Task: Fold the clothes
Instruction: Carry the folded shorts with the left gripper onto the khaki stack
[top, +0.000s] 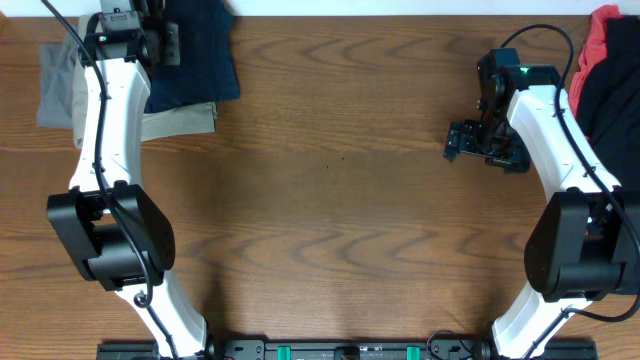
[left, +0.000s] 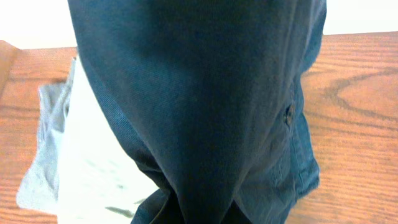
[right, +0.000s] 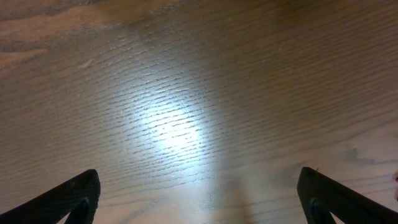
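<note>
Navy shorts (left: 205, 93) fill about half of the L wrist view, right up against the lens. The cloth hangs in a broad dark fold that narrows to a bunch at the bottom edge, w/ a small dark button (left: 288, 114) on the seam at right. L gripper (top: 166, 42) has its jaws shut and they likely pinch the fabric. Seen from overhead it sits directly over the shorts' left part, at the far L corner of the table (right: 186, 93). Shorts lie on top of a khaki garment (top: 185, 122) whose edge sticks out on the near side, and a grey garment (top: 55, 85) lies further left, partly under the arm. In the wrist view the khaki reads pale, just left of the navy, grey beyond it. R gripper (right: 198, 177) is well apart from that pile, over bare wood. Its jaws are spread wide, one of the fingers (right: 78, 196) at each bottom corner of its wrist view, nothing btwn them and nothing held. Can't tell if the tips touch the wood. Overhead it is on the far R side, pointing almost straight down. A black garment (top: 610, 95) and a red garment (top: 603, 30) are piled at the R edge beyond the arm, apart from the gripper.
</note>
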